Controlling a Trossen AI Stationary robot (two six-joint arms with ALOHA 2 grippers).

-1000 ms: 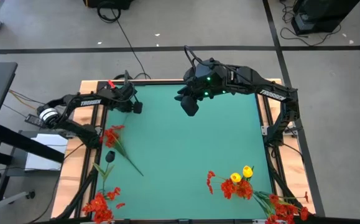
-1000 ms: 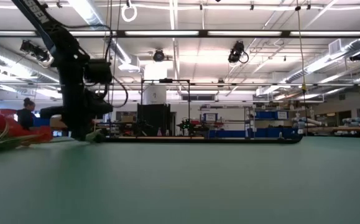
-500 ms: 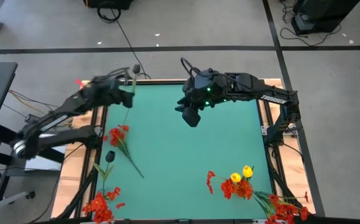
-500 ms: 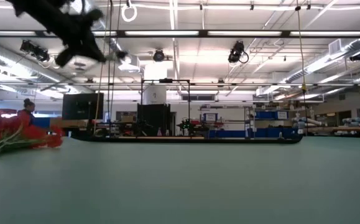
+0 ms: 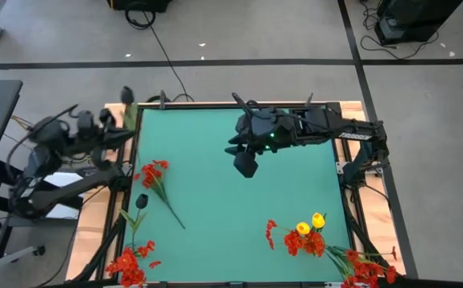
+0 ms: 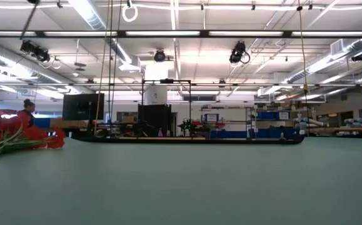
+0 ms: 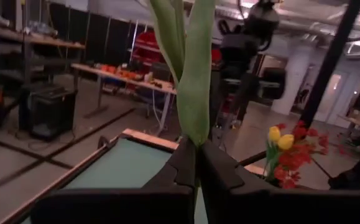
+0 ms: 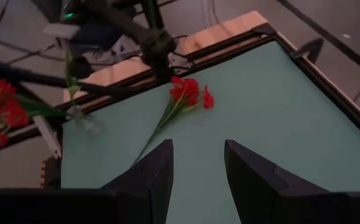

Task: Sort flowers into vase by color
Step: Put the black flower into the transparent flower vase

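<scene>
Flowers: scattered in groups on the green table (image 5: 239, 200), one stem lifted off it.
Held stem (image 7: 189, 68): green stalk and leaf rising upright from between the left fingers, pinched at the base; the bloom not identifiable.
Left gripper (image 7: 197, 163): closed tight on that stem, out past the table's far left corner, over the wooden border.
Loose red flower (image 5: 153, 174): flat on the mat near the left edge, well apart from the left fingers, stalk slanting toward the middle; seen ahead of the right fingers in the right wrist view (image 8: 189, 94).
Dark flower (image 5: 141, 202): just beside that red one, nearer the front.
Red bunch (image 5: 131, 262): front left corner, far from both grippers.
Yellow and red bunch (image 5: 307, 234): front right, two yellow heads among red blooms, more red trailing to the corner.
Right gripper (image 5: 245, 162): hanging over the far middle of the mat, fingers (image 8: 152, 171) spread apart with nothing between them.
</scene>
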